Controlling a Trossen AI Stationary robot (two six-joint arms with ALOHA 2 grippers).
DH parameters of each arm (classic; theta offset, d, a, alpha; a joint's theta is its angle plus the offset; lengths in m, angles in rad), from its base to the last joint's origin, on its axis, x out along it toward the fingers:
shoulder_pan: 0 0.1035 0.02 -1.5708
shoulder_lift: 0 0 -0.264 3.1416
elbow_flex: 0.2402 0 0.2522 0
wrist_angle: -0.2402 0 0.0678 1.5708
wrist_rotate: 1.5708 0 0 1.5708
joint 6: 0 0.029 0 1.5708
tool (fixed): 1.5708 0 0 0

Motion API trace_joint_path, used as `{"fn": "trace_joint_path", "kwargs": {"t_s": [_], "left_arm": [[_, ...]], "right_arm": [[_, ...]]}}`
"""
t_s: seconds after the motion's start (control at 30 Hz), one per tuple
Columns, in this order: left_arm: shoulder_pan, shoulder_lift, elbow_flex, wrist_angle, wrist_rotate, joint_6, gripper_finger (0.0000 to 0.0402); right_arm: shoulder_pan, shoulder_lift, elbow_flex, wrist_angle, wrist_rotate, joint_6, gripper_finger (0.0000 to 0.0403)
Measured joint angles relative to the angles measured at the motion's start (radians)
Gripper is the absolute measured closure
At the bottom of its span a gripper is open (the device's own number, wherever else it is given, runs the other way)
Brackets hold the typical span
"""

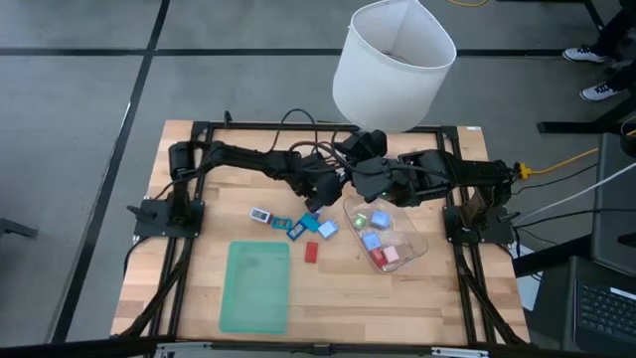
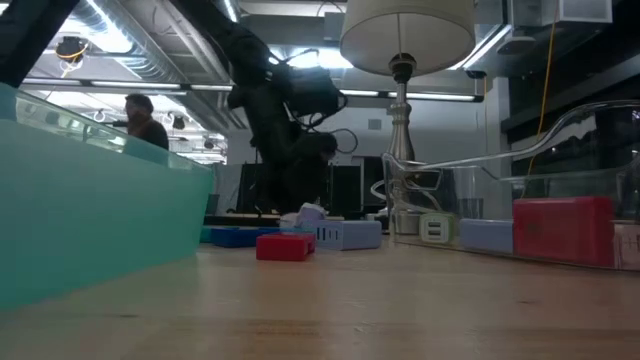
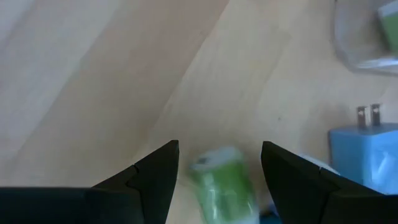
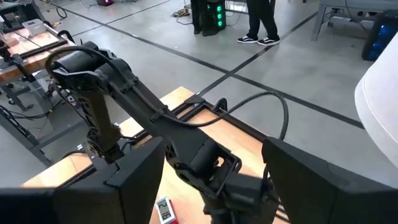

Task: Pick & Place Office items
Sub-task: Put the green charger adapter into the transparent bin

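Small office pieces lie on the wooden table in the high view: a white one (image 1: 260, 214), a teal one (image 1: 281, 224), a blue one (image 1: 298, 232), a light blue one (image 1: 326, 229) and a red one (image 1: 311, 252). More pieces sit inside the clear tub (image 1: 409, 249). My left gripper (image 1: 313, 199) hangs low over the cluster and is open. In the left wrist view (image 3: 219, 168), a blurred green-and-white piece (image 3: 222, 183) lies between its fingers with a gap on each side. A light blue plug piece (image 3: 367, 152) lies beside it. My right gripper (image 4: 211, 186) is open and empty, raised near the tub's far left rim.
A flat green tray (image 1: 255, 286) lies near the table's front edge, with bare wood to its left and right. A lamp with a white shade (image 1: 393, 60) stands at the far edge, above both wrists. The arms' cables (image 1: 298, 129) run along the far side. People stand in the room beyond.
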State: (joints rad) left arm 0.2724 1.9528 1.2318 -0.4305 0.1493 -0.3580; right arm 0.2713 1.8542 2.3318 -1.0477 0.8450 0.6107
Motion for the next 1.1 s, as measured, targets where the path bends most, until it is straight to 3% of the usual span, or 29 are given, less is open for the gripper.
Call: {"fn": "trace_joint_path", "kwargs": {"t_s": [0.27, 0.53, 0.77, 1.1], "left_arm": [[-0.022, 0.042, 0.004, -0.023, -0.020, -0.028, 0.0185], [-0.005, 0.040, 0.001, -0.007, 0.041, 0.002, 0.0276], [0.023, 0.038, -0.005, 0.075, 0.154, -0.051, 0.0277], [0.046, 0.038, -0.005, 0.363, 0.299, -0.191, 0.0277]], "right_arm": [[-0.002, 0.000, 0.000, -0.001, 0.001, -0.032, 0.0124], [-0.005, 0.000, 0.000, -0.003, 0.003, -0.051, 0.0124], [-0.009, 0.000, 0.000, -0.003, 0.003, -0.062, 0.0124], [-0.009, 0.000, 0.000, -0.001, 0.002, -0.066, 0.0124]]}}
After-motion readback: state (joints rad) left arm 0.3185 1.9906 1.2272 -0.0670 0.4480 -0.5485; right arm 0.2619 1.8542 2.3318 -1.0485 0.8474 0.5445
